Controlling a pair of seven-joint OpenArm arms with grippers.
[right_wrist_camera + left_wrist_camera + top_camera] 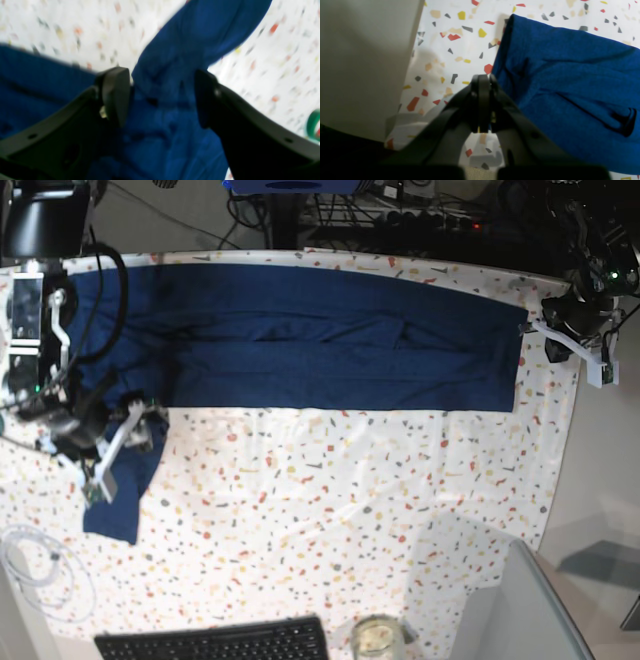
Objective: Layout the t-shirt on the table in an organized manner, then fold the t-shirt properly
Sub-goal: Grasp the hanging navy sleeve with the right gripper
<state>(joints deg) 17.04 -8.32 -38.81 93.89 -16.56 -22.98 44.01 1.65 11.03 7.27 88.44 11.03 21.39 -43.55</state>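
The dark blue t-shirt lies as a long band across the far side of the table. One sleeve hangs toward the front at the left. My right gripper is open over that sleeve; in the right wrist view the sleeve runs between the spread fingers, and the gripper is low over the cloth. My left gripper is at the shirt's right edge. In the left wrist view it is shut, with the shirt's edge just beside it.
A black keyboard and a glass jar sit at the front edge. A white cable coils at the front left. A pale grey panel stands at the front right.
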